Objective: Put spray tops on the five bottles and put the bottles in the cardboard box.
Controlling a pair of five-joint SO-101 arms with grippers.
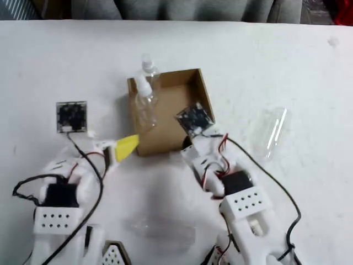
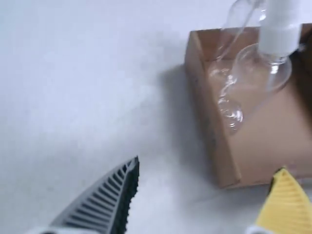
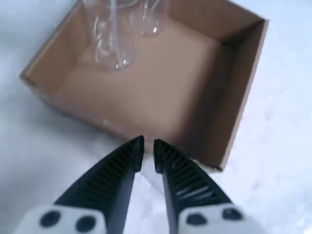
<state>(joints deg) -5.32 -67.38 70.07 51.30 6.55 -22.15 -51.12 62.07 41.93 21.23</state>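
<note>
Right claw (image 3: 147, 144) closed, bottles (image 3: 109, 46) cut off

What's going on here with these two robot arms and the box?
Two robot arms are packing spray bottles into a box. Two topped bottles stand in it already. A clear bottle lies on the table to the right of the box, and a second bottle lies near the arms' bases. Neither arm holds anything: the left gripper is open by the box's front corner, and the right gripper is shut at its front wall.
</note>
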